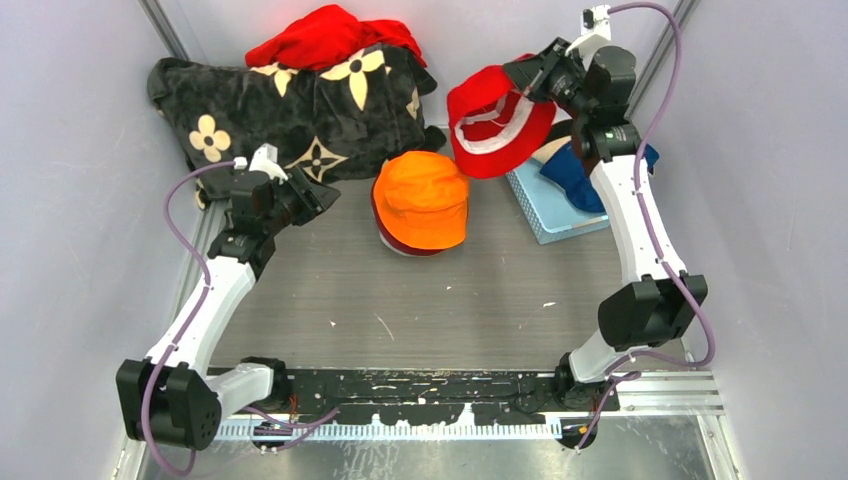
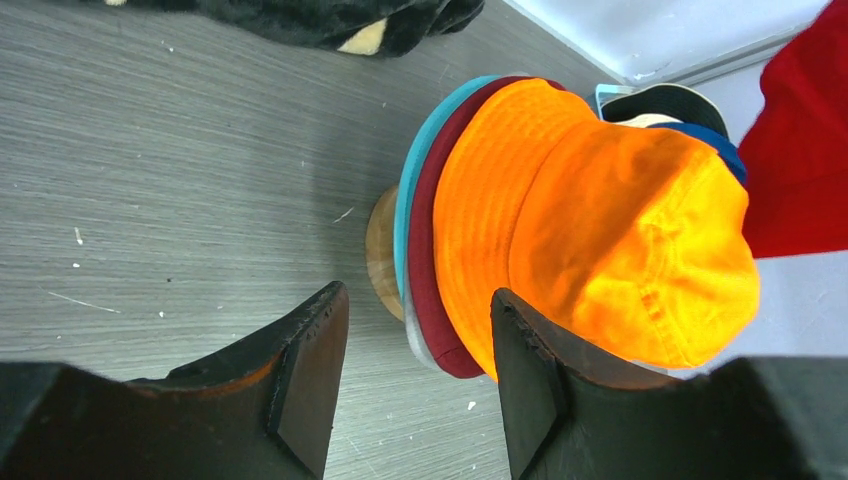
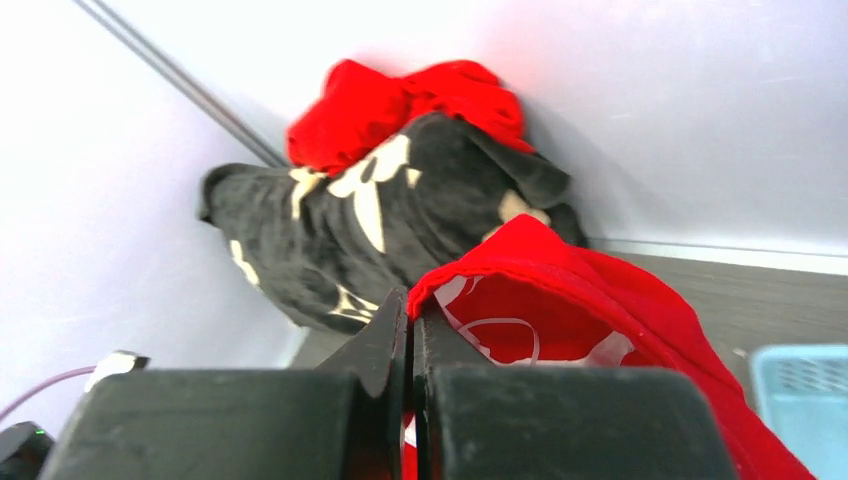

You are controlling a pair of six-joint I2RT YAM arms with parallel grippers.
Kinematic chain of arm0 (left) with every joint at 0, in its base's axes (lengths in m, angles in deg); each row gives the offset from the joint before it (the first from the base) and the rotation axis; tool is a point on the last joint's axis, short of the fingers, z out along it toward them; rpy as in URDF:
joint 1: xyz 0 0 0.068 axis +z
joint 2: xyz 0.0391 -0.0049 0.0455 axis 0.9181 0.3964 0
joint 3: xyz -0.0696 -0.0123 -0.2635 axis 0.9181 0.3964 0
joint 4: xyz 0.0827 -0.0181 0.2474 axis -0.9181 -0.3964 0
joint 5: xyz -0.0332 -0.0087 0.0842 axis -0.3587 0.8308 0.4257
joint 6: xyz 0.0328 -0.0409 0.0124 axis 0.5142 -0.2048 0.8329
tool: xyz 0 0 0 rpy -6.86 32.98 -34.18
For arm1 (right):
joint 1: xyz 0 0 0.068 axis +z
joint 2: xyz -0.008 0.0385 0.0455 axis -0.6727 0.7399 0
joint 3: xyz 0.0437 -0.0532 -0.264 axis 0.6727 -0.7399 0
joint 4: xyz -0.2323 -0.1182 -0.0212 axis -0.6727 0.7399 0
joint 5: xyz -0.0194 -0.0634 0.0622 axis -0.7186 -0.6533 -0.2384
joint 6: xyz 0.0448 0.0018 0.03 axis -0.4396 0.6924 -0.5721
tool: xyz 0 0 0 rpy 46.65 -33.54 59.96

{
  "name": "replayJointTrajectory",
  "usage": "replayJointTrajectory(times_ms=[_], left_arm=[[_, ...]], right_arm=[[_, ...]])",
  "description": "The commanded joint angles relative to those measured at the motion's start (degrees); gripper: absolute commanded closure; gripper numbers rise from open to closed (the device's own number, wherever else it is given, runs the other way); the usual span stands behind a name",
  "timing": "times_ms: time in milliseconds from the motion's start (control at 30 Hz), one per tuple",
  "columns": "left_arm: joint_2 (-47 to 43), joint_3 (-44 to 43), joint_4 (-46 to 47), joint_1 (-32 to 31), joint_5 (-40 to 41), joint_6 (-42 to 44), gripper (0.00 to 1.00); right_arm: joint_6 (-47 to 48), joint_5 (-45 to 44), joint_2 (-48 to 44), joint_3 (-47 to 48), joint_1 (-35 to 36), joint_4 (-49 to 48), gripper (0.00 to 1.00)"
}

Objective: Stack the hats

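Top view only: red hat (image 1: 495, 120) lifted clear of the table (image 1: 400, 310), brim pinched in the right gripper (image 1: 532, 72), above the light blue basket (image 1: 548, 212) holding the royal blue hat (image 1: 572, 172); orange hat (image 1: 422, 198) at table centre

Left wrist view only: beneath the orange crown, maroon hat (image 2: 425, 250) and teal hat (image 2: 405, 200) visible as brims, all seated on a wooden stand (image 2: 380, 250)

Right wrist view only: fingers (image 3: 385, 340) pressed together on the red brim, white lining exposed; behind, black flowered blanket (image 3: 330, 230) and red cloth heap (image 3: 400, 100)

Right arm stretched far forward, wrist raised; left arm bent, left gripper (image 2: 418, 295) well above the table, jaws apart and empty, near the stack on its left
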Motion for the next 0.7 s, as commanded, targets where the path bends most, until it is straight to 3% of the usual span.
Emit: replayJointTrajectory(times_ms=[0,300,667], left_arm=[[-2.76,-0.98,1.14,0.14,-0.56,0.23,0.45],[-4.2,-0.62,0.75,0.13,-0.32,-0.03,0.45],[-10.32,-1.32,-2.25,0.25,0.94,0.88,0.45]], right_arm=[[-8.6,6.02,0.8,0.83,1.76,-19.35,0.99],[-20.5,10.82,11.79,7.84,7.23,-43.42,0.99],[-27.78,16.82,25.6,18.2,17.17,-54.38,0.99]])
